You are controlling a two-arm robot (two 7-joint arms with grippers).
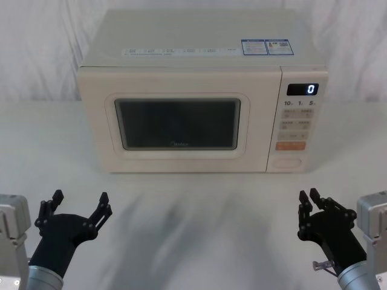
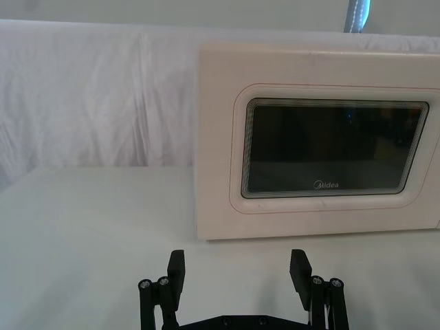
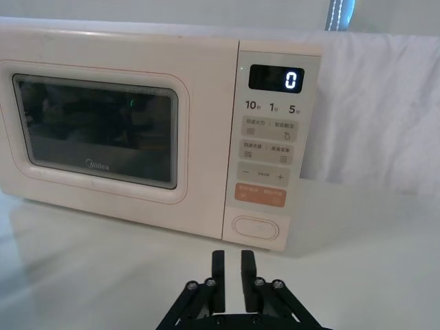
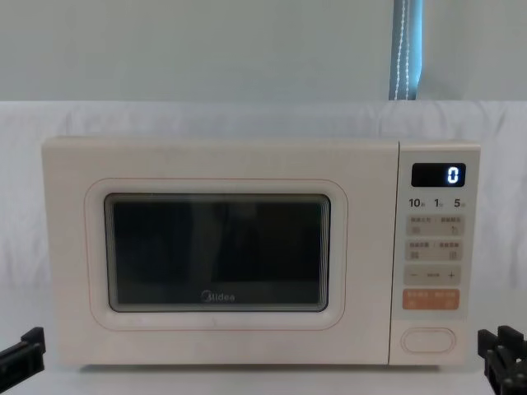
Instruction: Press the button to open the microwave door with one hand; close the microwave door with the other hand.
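The cream microwave stands at the table's back centre, its door (image 1: 178, 124) closed flush, with a dark window and a Midea logo; the door (image 2: 330, 148) (image 3: 96, 130) (image 4: 218, 251) is also in both wrist views and the chest view. The wide pill-shaped button (image 1: 288, 161) (image 3: 256, 227) (image 4: 428, 340) sits lowest on the right-hand panel, under the orange key (image 1: 291, 145). My left gripper (image 1: 78, 209) (image 2: 238, 271) hovers open at the front left, well short of the door. At the front right my right gripper (image 1: 307, 202) (image 3: 232, 268) is partly closed, in line with the button and apart from it.
White cloth covers the table (image 1: 199, 223) and the backdrop. The display (image 1: 302, 89) reads 0. Small pale keys (image 3: 267, 141) fill the panel above the orange key. Open tabletop lies between both grippers and the microwave front.
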